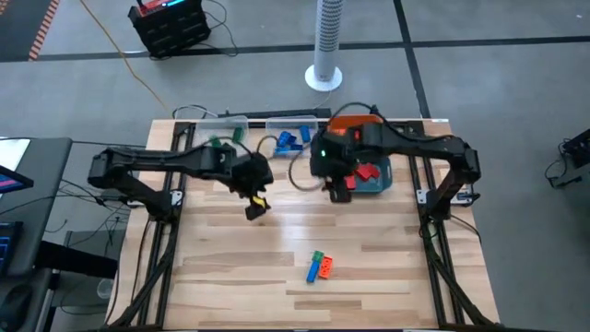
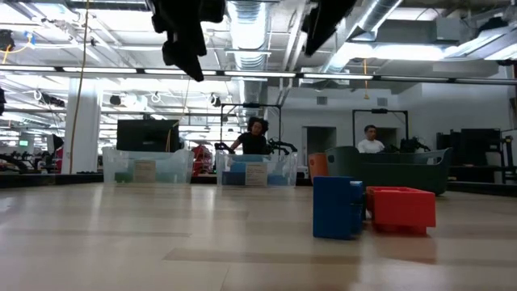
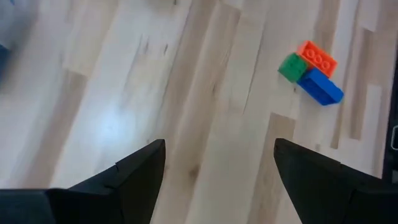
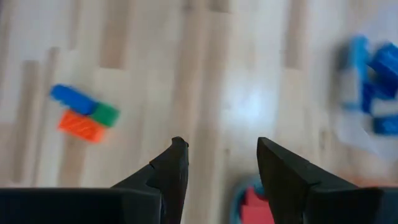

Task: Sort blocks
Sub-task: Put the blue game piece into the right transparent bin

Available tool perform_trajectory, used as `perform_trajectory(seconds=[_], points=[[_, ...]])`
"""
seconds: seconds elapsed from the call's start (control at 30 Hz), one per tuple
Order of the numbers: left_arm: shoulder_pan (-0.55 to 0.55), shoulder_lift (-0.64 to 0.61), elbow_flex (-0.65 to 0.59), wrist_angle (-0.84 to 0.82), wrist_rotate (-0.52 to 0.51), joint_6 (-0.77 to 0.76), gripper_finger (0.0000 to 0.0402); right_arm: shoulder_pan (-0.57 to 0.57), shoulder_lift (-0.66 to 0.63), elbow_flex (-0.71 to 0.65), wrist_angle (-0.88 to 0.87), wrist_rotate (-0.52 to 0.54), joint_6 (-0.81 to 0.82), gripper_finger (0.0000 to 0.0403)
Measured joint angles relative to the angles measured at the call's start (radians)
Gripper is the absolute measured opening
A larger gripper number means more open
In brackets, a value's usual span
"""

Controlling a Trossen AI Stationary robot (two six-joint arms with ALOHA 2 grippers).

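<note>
You have three blocks left on the bare wood, low and just right of centre in the overhead frame: a green block, an orange block and a blue block, all touching in one small cluster. Your left gripper hangs above the table at centre-left, up and left of that cluster, its fingers spread wide with nothing between them. Your right gripper sits just right of centre in the upper half, beside the teal bin, jaws partly apart and empty. That bin holds red blocks. At the table's top edge, a clear bin holds blue blocks, and the clear bin to its left shows green pieces.
</note>
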Motion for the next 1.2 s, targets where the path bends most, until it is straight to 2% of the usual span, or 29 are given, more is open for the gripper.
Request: perform_trajectory(seconds=[0.23, 0.5, 0.67, 0.83, 0.93, 1.07, 1.2], points=[[-0.064, 0.033, 0.000, 0.036, -0.040, -0.233, 0.0293, 0.142, 0.018, -0.020, 0.029, -0.057, -0.061, 0.0196], [-0.147, 0.020, 0.002, 0.005, -0.153, -0.475, 0.0293, 0.283, 0.021, -0.242, 0.117, -0.060, -0.076, 0.0196], [-0.196, 0.019, 0.002, -0.021, -0.143, -0.599, 0.0293, 0.378, 0.021, -0.307, 0.136, -0.060, -0.079, 0.0196], [-0.270, 0.035, 0.002, 0.061, -0.077, -0.630, 0.0293, 0.440, 0.008, -0.341, 0.157, -0.052, -0.014, 0.0196], [-0.324, 0.075, 0.002, 0.173, -0.097, -0.671, 0.0293, 0.440, -0.046, -0.365, 0.176, 0.000, 0.062, 0.0194], [-0.383, 0.161, 0.004, 0.374, -0.140, -0.747, 0.0293, 0.427, -0.139, -0.377, 0.154, 0.147, 0.192, 0.0188], [-0.420, 0.285, 0.074, 0.434, -0.146, -0.814, 0.0293, 0.401, -0.235, -0.377, 0.140, 0.311, 0.326, 0.0181]])
